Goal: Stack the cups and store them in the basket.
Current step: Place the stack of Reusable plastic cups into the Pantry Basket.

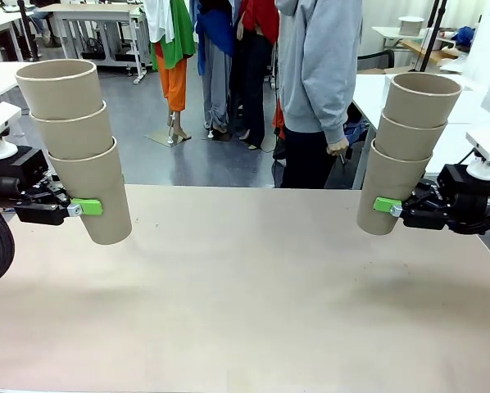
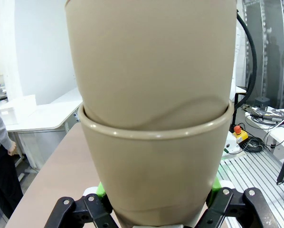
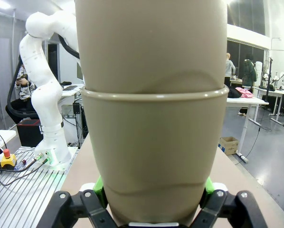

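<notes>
Two stacks of three tan-brown cups hang above the table. At picture left, my left gripper (image 1: 88,208) is shut on the bottom cup of the left stack of cups (image 1: 77,143), which leans slightly left at the top. On the right, my right gripper (image 1: 384,205) is shut on the bottom cup of the right stack of cups (image 1: 409,147), leaning right. In the left wrist view the held stack (image 2: 154,142) rises between the green pads (image 2: 102,190). The right wrist view gives the same close look at its stack (image 3: 154,147). The basket is out of view.
The beige table (image 1: 245,303) spreads wide beneath and between both stacks. A person in a grey hoodie (image 1: 319,74) stands at the far edge, hand hanging down. White tables stand behind at both sides. My left arm's white base (image 3: 47,109) shows in the right wrist view.
</notes>
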`<state>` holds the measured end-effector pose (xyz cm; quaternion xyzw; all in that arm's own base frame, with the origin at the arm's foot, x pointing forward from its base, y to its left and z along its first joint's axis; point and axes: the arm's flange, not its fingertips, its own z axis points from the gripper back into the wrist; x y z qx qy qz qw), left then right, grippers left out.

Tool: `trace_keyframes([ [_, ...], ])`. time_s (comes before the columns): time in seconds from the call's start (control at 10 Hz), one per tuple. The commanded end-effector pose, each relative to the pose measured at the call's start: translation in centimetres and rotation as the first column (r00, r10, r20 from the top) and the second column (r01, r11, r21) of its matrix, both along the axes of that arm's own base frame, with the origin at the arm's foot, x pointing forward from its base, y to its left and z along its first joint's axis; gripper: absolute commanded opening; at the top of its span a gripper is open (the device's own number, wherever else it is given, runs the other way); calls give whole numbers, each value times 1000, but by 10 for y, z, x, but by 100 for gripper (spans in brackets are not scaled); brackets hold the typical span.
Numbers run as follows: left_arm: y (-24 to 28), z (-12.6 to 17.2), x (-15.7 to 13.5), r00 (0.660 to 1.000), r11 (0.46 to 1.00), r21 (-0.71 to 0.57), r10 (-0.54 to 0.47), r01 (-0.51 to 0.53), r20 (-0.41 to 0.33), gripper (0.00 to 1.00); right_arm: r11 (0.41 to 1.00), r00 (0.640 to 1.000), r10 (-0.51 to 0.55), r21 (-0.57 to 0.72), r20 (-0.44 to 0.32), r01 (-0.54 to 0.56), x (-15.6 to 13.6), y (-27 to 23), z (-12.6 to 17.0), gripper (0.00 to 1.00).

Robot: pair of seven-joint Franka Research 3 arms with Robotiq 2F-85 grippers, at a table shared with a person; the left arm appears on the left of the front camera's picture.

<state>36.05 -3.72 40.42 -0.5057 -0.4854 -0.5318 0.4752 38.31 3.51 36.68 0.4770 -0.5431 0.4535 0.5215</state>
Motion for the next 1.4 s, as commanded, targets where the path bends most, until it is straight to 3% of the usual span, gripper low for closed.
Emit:
trace_keyframes([
  [0.0, 2, 5, -2, 1000, 1000, -9, 3, -3, 0, 85, 1000, 1000, -1, 1, 11, 1, 0, 0, 4, 83],
  [1.3, 2, 5, -2, 1000, 1000, -9, 3, -3, 0, 85, 1000, 1000, -1, 1, 11, 1, 0, 0, 4, 83],
])
